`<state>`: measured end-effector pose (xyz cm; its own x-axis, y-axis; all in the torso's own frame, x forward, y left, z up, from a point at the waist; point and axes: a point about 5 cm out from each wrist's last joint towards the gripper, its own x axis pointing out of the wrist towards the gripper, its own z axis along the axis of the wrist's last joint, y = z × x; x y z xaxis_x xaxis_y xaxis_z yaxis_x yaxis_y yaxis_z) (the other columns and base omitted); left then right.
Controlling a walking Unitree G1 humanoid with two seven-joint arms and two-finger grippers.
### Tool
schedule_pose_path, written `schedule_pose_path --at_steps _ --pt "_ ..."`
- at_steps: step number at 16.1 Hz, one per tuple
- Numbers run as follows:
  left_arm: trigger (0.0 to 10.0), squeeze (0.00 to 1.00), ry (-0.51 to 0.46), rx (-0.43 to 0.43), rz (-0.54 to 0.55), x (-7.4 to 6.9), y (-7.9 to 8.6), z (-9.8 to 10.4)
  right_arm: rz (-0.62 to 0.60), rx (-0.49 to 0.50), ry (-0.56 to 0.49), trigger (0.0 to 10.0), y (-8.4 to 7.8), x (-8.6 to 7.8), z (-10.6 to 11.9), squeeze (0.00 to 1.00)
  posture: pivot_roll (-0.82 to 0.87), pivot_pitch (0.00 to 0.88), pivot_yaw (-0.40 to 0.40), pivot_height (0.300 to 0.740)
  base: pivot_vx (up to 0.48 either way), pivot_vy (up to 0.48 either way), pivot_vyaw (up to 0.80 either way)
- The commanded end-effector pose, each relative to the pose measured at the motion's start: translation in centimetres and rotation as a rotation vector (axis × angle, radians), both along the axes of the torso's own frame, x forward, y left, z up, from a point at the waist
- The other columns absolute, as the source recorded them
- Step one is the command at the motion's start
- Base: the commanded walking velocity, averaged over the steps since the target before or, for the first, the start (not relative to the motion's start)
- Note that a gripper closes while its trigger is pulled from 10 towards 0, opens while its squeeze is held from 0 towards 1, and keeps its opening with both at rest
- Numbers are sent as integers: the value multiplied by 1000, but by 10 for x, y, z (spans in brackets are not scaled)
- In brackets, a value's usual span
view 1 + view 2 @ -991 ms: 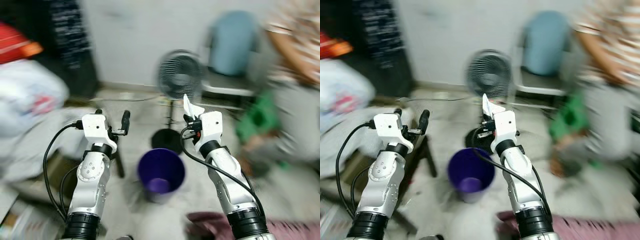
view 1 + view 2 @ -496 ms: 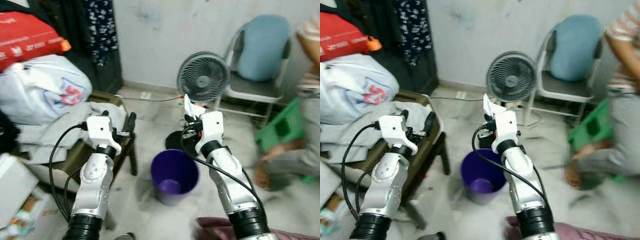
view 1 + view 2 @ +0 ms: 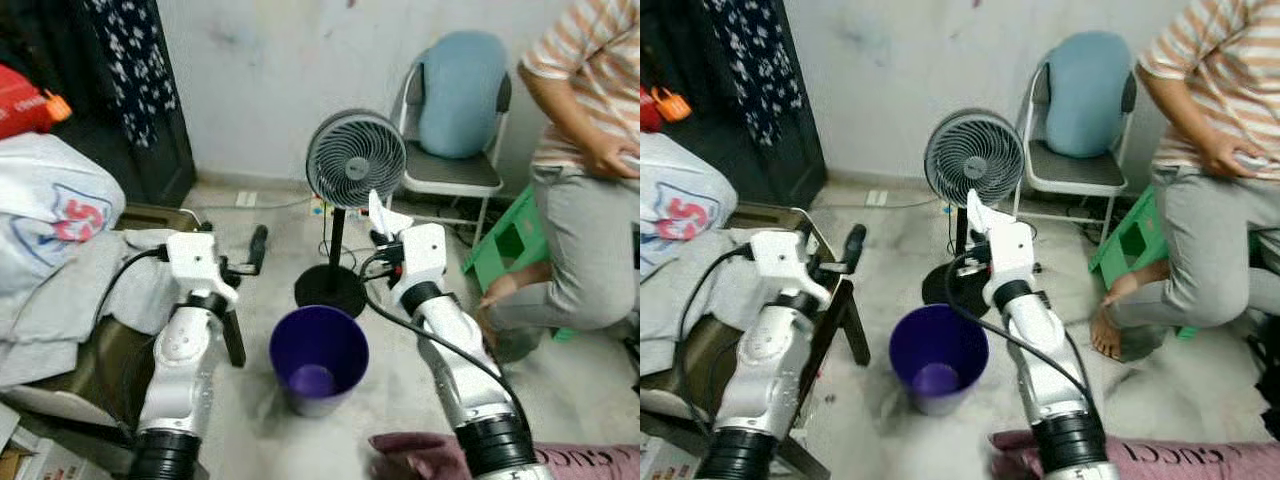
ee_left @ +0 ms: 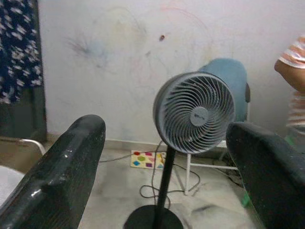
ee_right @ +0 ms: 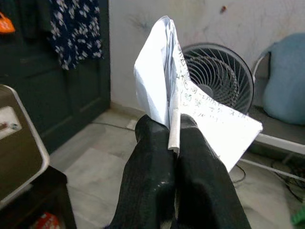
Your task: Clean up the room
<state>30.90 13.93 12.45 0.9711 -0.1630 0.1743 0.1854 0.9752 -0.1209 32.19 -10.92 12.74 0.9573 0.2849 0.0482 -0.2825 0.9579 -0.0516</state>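
My right gripper is shut on a folded white paper with handwriting on it, pinched between the black fingers. It is held up above the far right rim of a purple bin that stands on the floor between my arms. The bin's inside looks bare. My left gripper is raised to the left of the bin, open, with nothing between its fingers.
A grey pedestal fan stands just beyond the bin. Behind it is a folding chair with a blue cushion. A person and a green stool are at the right. Clothes and bags are piled on a brown case on a low table at left. Dark red cloth lies by my feet.
The camera swung left and back right, so the whole scene shifted and the blur cleared. Both arms hold the same pose, and the paper is still in the right gripper.
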Motion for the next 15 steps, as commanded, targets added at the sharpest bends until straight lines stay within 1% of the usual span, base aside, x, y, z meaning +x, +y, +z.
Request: schedule_pose_path --at_steps 1,8,11,14,15 --pt "10000 0 -10 5 6 1 2 3 -4 -1 -8 10000 0 3 3 0 -36 52 -36 740 300 0 0" --pt "10000 0 -11 9 2 2 3 4 4 -2 -20 10000 1 3 4 0 -36 52 -35 740 323 0 0" --pt "10000 0 -7 8 -2 1 1 2 7 2 -22 10000 2 3 4 0 -33 54 -35 740 339 0 629" --pt "10000 0 -2 10 -4 1 0 2 12 3 -24 10000 2 3 4 0 -34 53 -34 740 315 0 0" --pt "10000 0 -4 13 -6 1 1 2 13 2 -24 10000 3 3 3 0 -33 49 -33 740 0 0 488"
